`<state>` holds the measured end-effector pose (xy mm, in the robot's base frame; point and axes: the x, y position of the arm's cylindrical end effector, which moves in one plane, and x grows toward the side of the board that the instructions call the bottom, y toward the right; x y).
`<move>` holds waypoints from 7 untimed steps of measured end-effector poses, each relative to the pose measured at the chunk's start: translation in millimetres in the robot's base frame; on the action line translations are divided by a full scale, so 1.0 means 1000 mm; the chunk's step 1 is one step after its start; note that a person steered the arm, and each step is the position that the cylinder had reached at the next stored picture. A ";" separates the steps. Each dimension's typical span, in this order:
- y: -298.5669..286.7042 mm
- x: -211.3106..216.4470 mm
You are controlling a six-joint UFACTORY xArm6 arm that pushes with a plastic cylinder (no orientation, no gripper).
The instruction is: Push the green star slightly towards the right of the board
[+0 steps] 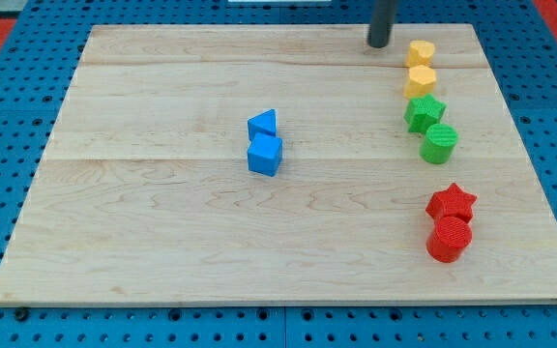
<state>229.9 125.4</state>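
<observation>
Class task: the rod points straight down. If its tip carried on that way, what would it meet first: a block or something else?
Only the wooden board. My tip stands near the view's top edge, left of the upper yellow block, apparently no block beneath it.

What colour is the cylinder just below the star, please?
Green, like the green star; the green cylinder shows in the camera view.

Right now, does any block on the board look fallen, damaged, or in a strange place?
Nothing stands out. The blocks sit in colour pairs: two yellow, then the green star and green cylinder in a column at the view's right, two red below, two blue mid-board. My tip rests left of the upper yellow block.
</observation>
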 end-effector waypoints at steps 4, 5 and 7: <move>0.002 0.084; 0.002 0.107; 0.002 0.124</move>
<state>354.4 127.0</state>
